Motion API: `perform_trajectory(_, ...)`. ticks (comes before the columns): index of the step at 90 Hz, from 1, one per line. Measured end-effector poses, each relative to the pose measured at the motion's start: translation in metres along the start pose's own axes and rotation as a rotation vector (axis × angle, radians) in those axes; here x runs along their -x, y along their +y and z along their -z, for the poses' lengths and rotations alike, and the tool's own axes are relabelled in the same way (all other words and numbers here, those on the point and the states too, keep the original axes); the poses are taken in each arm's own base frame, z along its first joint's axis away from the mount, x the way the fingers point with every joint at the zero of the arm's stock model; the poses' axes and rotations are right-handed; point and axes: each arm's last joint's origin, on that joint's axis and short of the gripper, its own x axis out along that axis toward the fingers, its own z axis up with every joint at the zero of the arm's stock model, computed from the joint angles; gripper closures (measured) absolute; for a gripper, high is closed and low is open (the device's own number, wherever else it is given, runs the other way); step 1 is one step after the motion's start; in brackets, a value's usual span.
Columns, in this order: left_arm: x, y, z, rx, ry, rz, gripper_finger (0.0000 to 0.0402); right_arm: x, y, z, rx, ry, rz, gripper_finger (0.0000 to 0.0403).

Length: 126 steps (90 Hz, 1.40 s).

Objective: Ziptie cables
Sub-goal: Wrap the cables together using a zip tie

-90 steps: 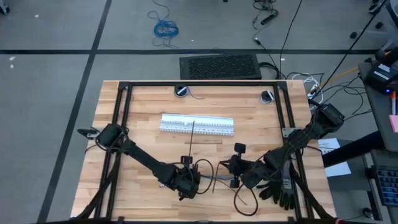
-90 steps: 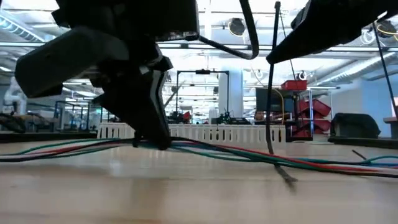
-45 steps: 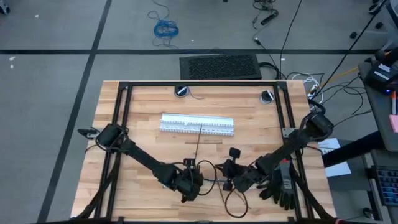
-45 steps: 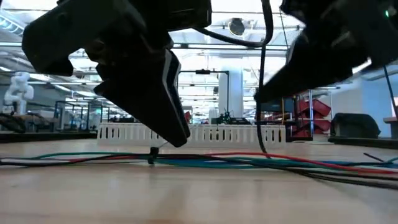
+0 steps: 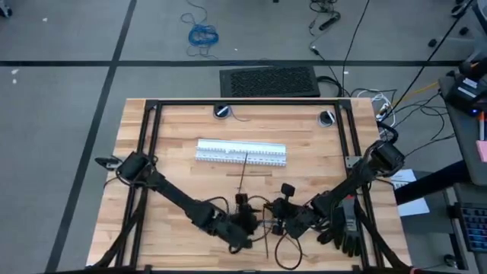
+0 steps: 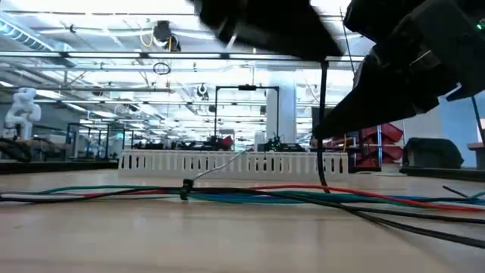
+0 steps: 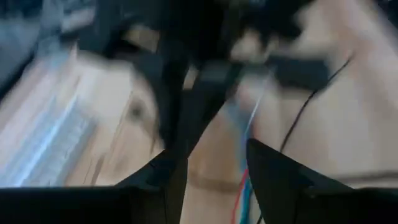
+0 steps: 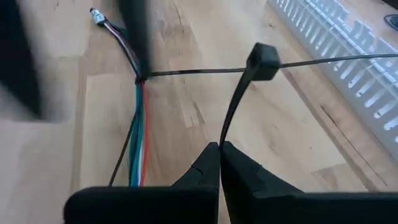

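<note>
Ziptie (image 8: 249, 93) was looped around cables (image 8: 138, 149) on table (image 5: 175, 152), another pinched in right gripper (image 8: 220, 152); left gripper (image 7: 214, 162) hung spread, empty, above them.

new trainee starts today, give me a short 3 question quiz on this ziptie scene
1. True or false: a ziptie is already cinched around the cables.
2. What does the right gripper pinch? A) a ziptie strip B) the white slotted strips C) the black glove
3. In the left wrist view, how do the left gripper's fingers stand?

Key: 1 true. 2 A. 3 Apart, holding nothing.
</note>
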Motion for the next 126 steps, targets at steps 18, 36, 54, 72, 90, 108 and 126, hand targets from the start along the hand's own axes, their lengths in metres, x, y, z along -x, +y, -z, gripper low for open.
perform_trajectory(18, -0.004, 0.007, 0.003, 0.001, 0.017, -0.062, 0.025, 0.0, 0.001, -0.001, 0.012, -0.012, -0.008, 0.0403)
perform_trajectory(36, -0.015, 0.021, 0.011, 0.085, 0.005, -0.085, 0.0254, 0.003, 0.005, -0.002, 0.022, -0.03, -0.026, 0.0403)
perform_trajectory(54, -0.022, 0.03, 0.016, 0.135, -0.036, -0.075, 0.0257, 0.005, 0.006, -0.001, 0.026, -0.033, -0.026, 0.0403)
perform_trajectory(72, -0.022, 0.029, 0.018, 0.101, -0.047, -0.05, 0.0343, 0.005, 0.006, -0.001, 0.025, -0.041, -0.013, 0.0403)
perform_trajectory(90, -0.022, 0.028, 0.018, 0.089, -0.043, 0.006, 0.0387, 0.005, 0.006, -0.002, 0.02, -0.05, -0.011, 0.0403)
perform_trajectory(108, -0.022, 0.028, 0.02, 0.076, -0.027, -0.013, 0.0397, 0.005, 0.007, -0.004, 0.011, -0.063, -0.019, 0.0403)
perform_trajectory(126, -0.024, 0.031, 0.022, 0.057, -0.003, -0.029, 0.0399, 0.007, 0.01, -0.003, 0.075, -0.008, -0.128, 0.0383)
